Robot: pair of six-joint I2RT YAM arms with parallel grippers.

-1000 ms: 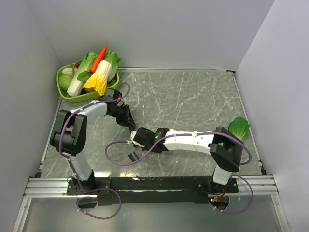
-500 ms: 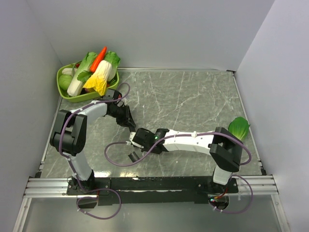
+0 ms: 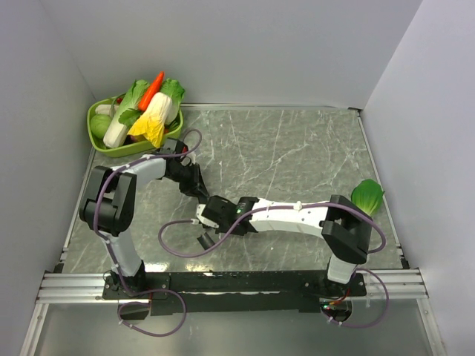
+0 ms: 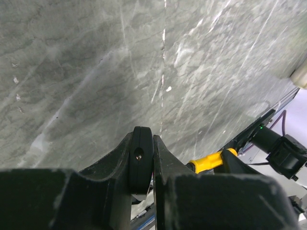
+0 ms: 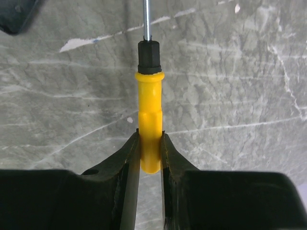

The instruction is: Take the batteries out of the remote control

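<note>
My left gripper point(image 4: 152, 143) is shut on the remote control point(image 4: 140, 158), a slim black bar seen end-on between the jaws, held just above the table. In the top view this gripper point(image 3: 194, 185) is left of centre. My right gripper point(image 5: 149, 136) is shut on a yellow-handled screwdriver point(image 5: 149, 124). Its metal shaft point(image 5: 147, 19) points away over the marble. In the top view the right gripper point(image 3: 204, 217) is just in front of the left one. The yellow handle also shows in the left wrist view point(image 4: 211, 162).
A short black piece point(image 3: 202, 240) lies on the table near the right gripper, and a dark corner point(image 5: 14, 14) shows in the right wrist view. A green basket point(image 3: 100, 144) of vegetables stands back left. A green leafy vegetable point(image 3: 367, 196) lies at the right edge.
The right gripper with the screwdriver has shifted slightly left, closer to the left gripper. The left arm has barely moved.
</note>
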